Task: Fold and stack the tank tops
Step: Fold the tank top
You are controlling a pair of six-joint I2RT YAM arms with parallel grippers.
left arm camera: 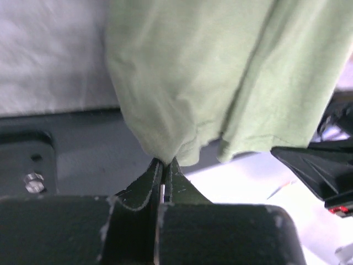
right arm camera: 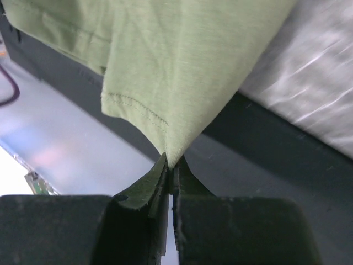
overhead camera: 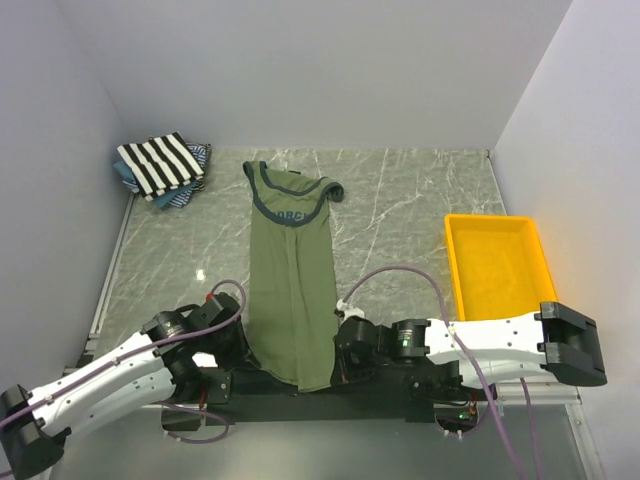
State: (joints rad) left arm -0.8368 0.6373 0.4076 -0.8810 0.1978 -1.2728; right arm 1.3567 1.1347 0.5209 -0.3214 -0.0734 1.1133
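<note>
An olive green tank top (overhead camera: 292,290) lies lengthwise down the middle of a grey marble-patterned table (overhead camera: 400,200), folded into a long narrow strip. Its navy-trimmed neckline is at the far end, where part of a blue chest print shows. Its hem is at the near end, reaching over the dark base plate (overhead camera: 300,405) where the two arms are mounted. The left gripper (left arm camera: 164,165) is at the hem's left corner. Its wrist camera shows the two dark fingers pressed together on a bunched fold of the green cloth, which drapes away from the tips. The right gripper (right arm camera: 172,163) is at the hem's right corner. Its fingers are likewise clamped together on a point of the fabric, with the stitched hem line visible just beside the pinch. Both arms are bent low, one on either side of the olive tank top's near end, and a purple cable (overhead camera: 390,275) loops from the right arm just to the right of the garment. Far to the left of the neckline, in the table's back corner, a folded black-and-white striped tank top (overhead camera: 160,165) sits on top of blue patterned tank tops (overhead camera: 195,192), whose edges show around it. Well to the right of the olive tank top, a yellow plastic tray (overhead camera: 497,222) rests on the table.
</note>
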